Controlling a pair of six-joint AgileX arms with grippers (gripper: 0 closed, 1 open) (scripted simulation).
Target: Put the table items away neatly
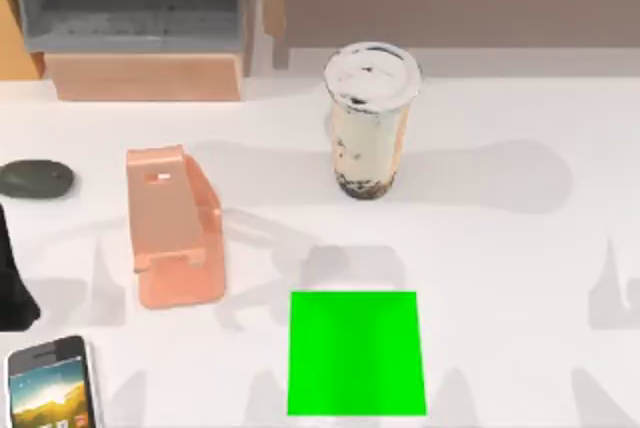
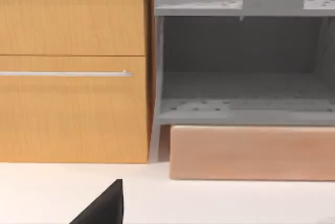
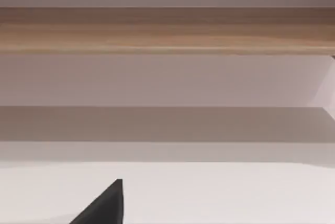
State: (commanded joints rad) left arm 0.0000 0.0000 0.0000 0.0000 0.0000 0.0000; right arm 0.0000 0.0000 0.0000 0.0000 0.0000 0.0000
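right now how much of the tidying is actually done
Nothing looks done. The mouse lies at the table's left edge, the smartphone flat at its near-left corner, and the milk-tea cup stands upright mid-table. Nothing is in hand; the left arm sits at the left edge. All three remain.

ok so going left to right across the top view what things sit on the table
mouse → smartphone → salmon-pink stand → green square → milk-tea cup
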